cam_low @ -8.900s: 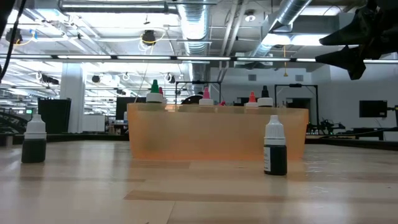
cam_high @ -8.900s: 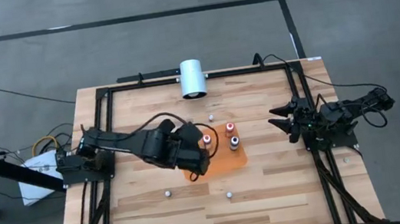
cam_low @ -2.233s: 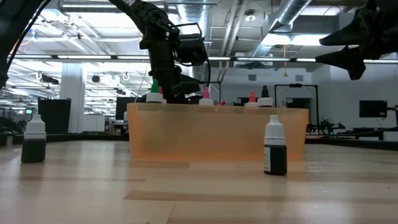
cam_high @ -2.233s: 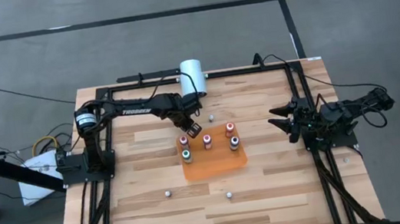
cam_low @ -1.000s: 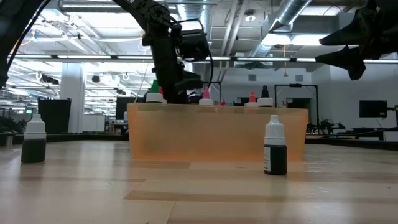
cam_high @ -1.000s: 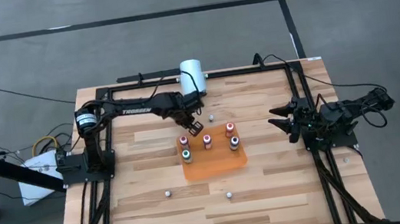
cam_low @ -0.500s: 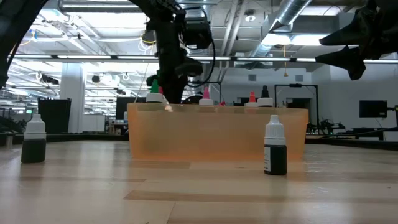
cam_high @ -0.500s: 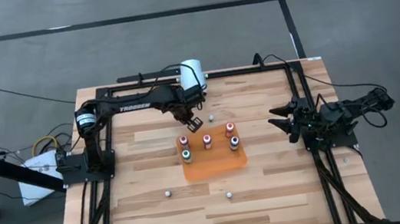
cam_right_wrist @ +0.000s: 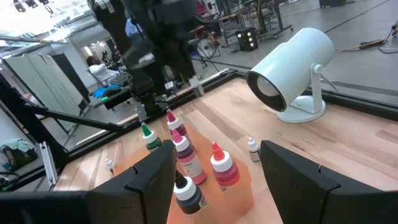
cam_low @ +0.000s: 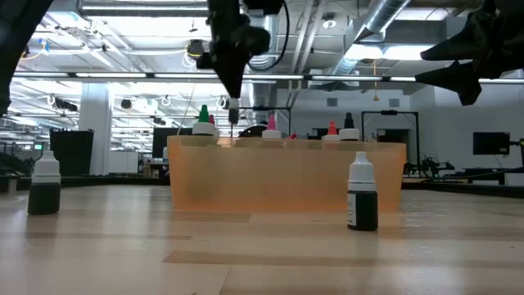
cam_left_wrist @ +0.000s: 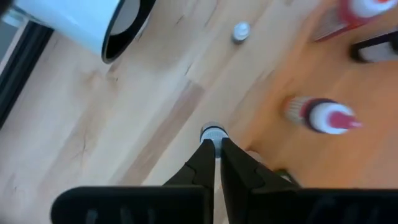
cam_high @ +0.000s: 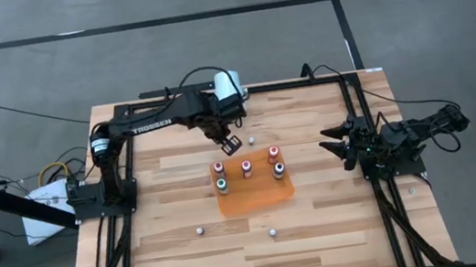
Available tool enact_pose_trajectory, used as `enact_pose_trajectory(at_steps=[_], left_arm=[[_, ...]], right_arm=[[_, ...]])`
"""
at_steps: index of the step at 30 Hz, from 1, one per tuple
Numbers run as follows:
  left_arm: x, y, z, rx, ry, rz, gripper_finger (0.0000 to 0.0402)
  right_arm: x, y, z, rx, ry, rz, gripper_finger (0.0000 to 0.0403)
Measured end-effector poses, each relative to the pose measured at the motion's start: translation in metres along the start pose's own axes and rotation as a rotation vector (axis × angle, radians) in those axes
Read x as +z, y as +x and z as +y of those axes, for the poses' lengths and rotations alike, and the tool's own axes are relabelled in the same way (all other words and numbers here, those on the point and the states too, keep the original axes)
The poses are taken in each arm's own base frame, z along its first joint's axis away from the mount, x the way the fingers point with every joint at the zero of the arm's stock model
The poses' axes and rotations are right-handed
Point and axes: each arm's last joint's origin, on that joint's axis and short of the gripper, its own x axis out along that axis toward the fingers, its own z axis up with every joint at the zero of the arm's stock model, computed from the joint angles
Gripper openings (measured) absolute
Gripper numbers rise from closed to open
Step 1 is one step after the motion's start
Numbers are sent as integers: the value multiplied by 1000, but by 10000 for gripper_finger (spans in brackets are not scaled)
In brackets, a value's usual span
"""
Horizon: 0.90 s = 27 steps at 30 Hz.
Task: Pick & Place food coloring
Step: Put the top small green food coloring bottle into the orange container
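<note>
On the wooden table, we are seeing five food coloring bottles standing in the orange tray; three are waiting outside. Left gripper, jaws together, is holding one in the air; right gripper is gaping, idle.

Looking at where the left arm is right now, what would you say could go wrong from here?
1. The left hand is shut above a small white-capped bottle on the bare wood; coming down shut, it would likely knock the bottle over rather than grasp it.
2. That bottle hangs near the orange tray, so a wide approach might bump the red-topped bottles.
3. The white cylinder lies close behind the arm and could be clipped.
The right hand, open, waits at the right edge.
</note>
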Motion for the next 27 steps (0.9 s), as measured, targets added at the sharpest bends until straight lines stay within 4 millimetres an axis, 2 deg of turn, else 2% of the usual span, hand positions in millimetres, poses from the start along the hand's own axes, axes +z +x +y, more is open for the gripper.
enact_pose_trajectory(at_steps=[7, 20, 27], left_arm=[[-10, -25, -26, -28, -9, -15, 0], [-50, -40, -87, -84, -90, 7, 0], [-76, -49, -125, -97, -178, -94, 0]], right_arm=[[0, 0, 0, 0, 0, 1, 221], [0, 0, 0, 0, 0, 0, 221], [0, 0, 0, 0, 0, 0, 221]])
